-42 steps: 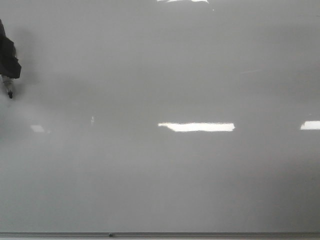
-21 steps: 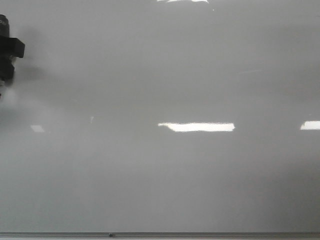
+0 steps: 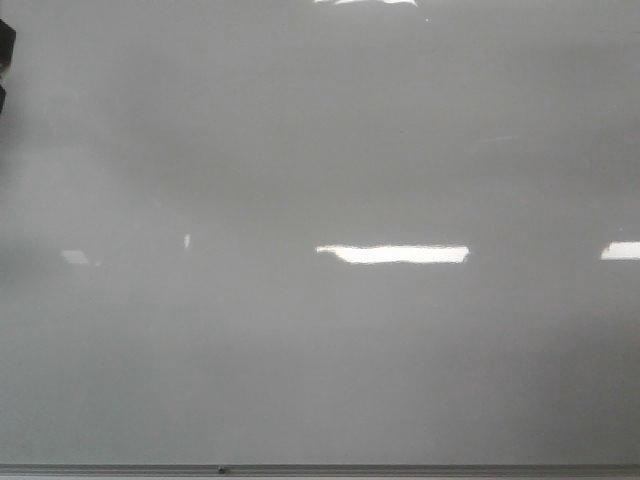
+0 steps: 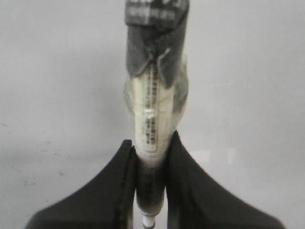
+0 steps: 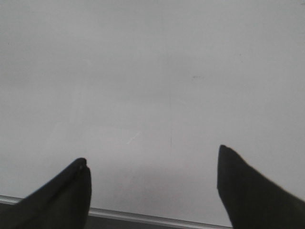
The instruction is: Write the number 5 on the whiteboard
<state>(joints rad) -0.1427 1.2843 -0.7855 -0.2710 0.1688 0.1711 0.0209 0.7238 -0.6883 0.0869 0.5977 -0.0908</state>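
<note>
The whiteboard point(image 3: 320, 150) fills the front view, glossy pale grey, and no number 5 shows on it in any view. My left gripper point(image 4: 150, 139) is shut on a whitish marker point(image 4: 151, 114). The marker's far end is wrapped in grey tape point(image 4: 155, 38), and its tip point(image 4: 150, 222) points back between the fingers. Plain whiteboard point(image 4: 57, 71) lies behind it. In the front view only a dark piece of the left arm point(image 3: 4, 60) shows at the upper left edge. My right gripper point(image 5: 151, 155) is open and empty over the whiteboard point(image 5: 152, 57).
A thin grey metal edge point(image 3: 400, 468) runs along the board's bottom, also seen in the right wrist view as the metal edge point(image 5: 143, 217) near the fingers. Bright light reflections point(image 3: 392, 254) lie across the board. Faint smudges point(image 4: 28, 181) mark the surface.
My left gripper with the marker has moved up and to the left, almost out of the front view. The board's surface looks the same.
</note>
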